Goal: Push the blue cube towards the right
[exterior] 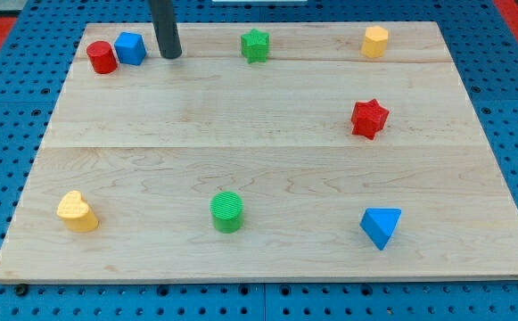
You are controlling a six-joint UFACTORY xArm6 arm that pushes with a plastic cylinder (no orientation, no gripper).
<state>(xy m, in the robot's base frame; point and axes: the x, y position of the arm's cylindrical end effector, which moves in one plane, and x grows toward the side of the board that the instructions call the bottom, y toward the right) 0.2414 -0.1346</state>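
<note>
The blue cube (130,47) sits near the view's top left corner of the wooden board (267,160). A red cylinder (102,57) touches it on its left. My dark rod comes down from the view's top, and my tip (170,55) rests on the board just right of the blue cube, with a small gap between them.
A green star (255,45) and a yellow hexagonal block (375,41) lie along the view's top. A red star (369,119) is at the right middle. A yellow heart (78,212), a green cylinder (227,211) and a blue triangle (382,226) lie along the bottom.
</note>
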